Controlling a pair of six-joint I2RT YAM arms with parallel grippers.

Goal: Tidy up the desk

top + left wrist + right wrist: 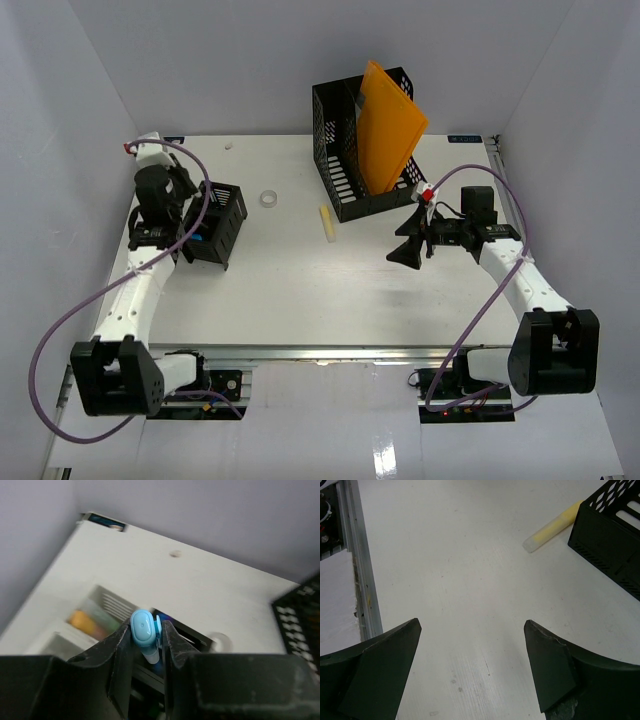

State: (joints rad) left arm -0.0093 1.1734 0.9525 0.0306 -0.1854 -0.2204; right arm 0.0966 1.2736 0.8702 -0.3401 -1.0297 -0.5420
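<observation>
Left wrist view, left fingers point(117, 655) pinching light-blue capped pen point(144, 630), right fingers point(375, 675) spread wide above white desk point(455, 570)

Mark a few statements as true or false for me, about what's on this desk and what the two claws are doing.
1. The right gripper is open and empty. True.
2. The left gripper holds nothing. False: it is shut on a light blue pen.
3. The orange folder lies flat on the desk. False: it stands in the black mesh file holder.
4. A yellow marker lies on the desk beside the file holder. True.
5. The tape roll sits inside the file holder. False: it lies on the open desk, left of the holder.
</observation>
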